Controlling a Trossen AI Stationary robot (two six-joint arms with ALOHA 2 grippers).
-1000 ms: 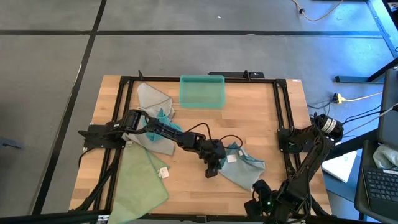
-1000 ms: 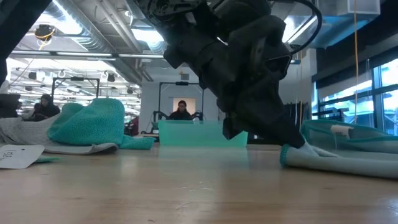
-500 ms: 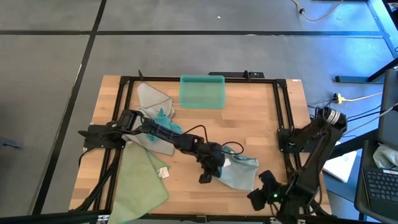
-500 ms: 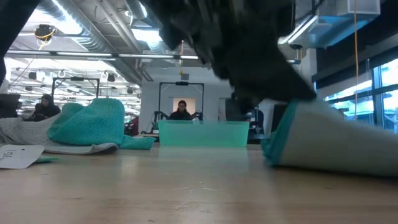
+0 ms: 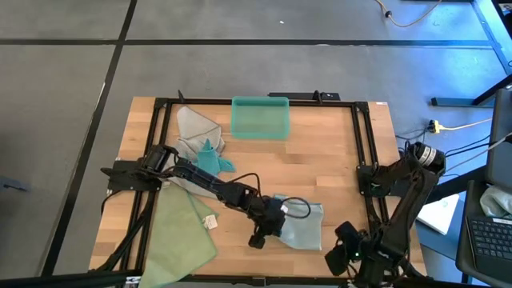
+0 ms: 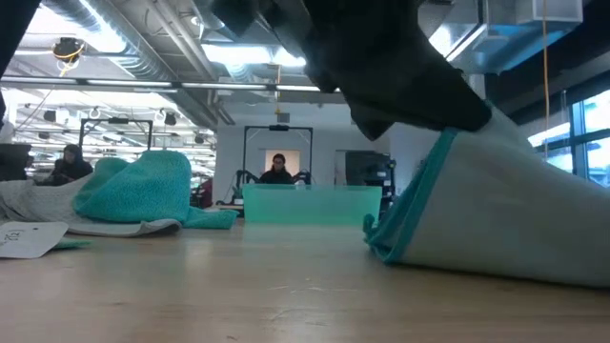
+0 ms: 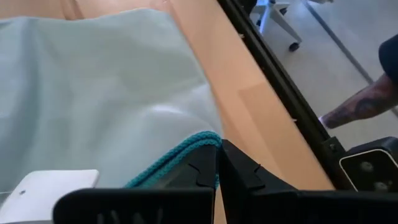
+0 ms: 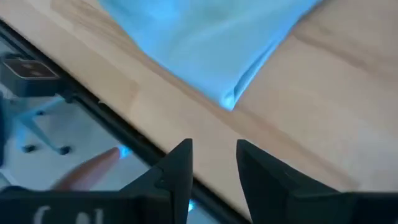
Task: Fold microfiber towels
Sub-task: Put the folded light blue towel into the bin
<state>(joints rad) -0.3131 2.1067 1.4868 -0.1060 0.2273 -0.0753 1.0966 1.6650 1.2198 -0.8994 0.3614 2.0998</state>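
From the left: a pale green towel (image 5: pixel 182 232) lies flat at the table's (image 5: pixel 336 160) near-left corner, with a grey towel (image 5: pixel 194 124) and a crumpled teal one (image 5: pixel 210 157) behind it, near the bin (image 5: pixel 259 117). None of these is in hand.

My left gripper (image 5: pixel 262 234) reaches across to the near middle of the table. In its wrist view the fingers (image 7: pixel 239 171) are closed tight on the teal-stitched edge of the pale blue towel (image 5: pixel 301 224); the white tag (image 7: pixel 46 186) sits just beside the pinch. The low view shows that edge lifted off the table, the cloth sloping down to the right.

The towel's body lies to the right of the fingers, its long axis running roughly front to back. I judge a fold in progress: the held edge would want carrying rightward over the flat part. Bare table to the right, up to the frame rail (image 5: pixel 363 160), gives room.

My right gripper (image 5: pixel 340 254) hovers at the near-right table edge, fingers (image 8: pixel 177 165) parted, empty, with a towel corner just ahead. It is the nearer arm to the towel's free side.
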